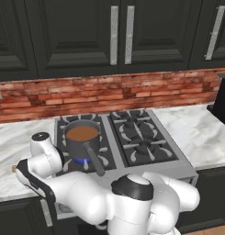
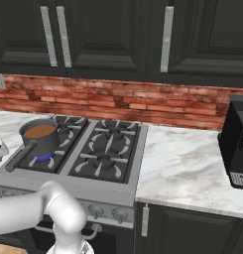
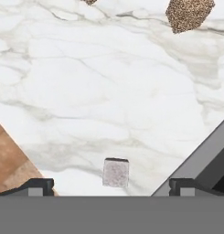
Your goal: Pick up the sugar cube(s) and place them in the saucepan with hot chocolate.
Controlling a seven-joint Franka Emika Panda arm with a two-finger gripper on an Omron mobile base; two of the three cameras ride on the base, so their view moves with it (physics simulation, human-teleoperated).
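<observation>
In the hand view my gripper [image 3: 112, 187] is open, its two dark fingertips [image 3: 38, 185] wide apart just above the white marble counter [image 3: 109, 91]. The pale grey-white sugar cube [image 3: 115, 172] lies on the counter between them, touching neither. A brownish speckled sugar cube [image 3: 189, 14] lies farther off at the upper right, and the edge of another [image 3: 89, 1] peeks in at the top. The dark grey saucepan [image 1: 81, 136] [image 2: 39, 135] of orange-brown hot chocolate stands on the front left burner over a blue flame, its long handle [image 1: 93, 159] pointing toward me. My arm [image 1: 63, 186] reaches down left of the stove.
The stove [image 1: 132, 137] [image 2: 93, 154] has four burners, and its dark grey side [image 3: 205, 160] runs along the right of the hand view. The counter's front edge and wood floor [image 3: 8, 160] lie at the lower left. A black appliance [image 2: 237, 144] stands on the right counter.
</observation>
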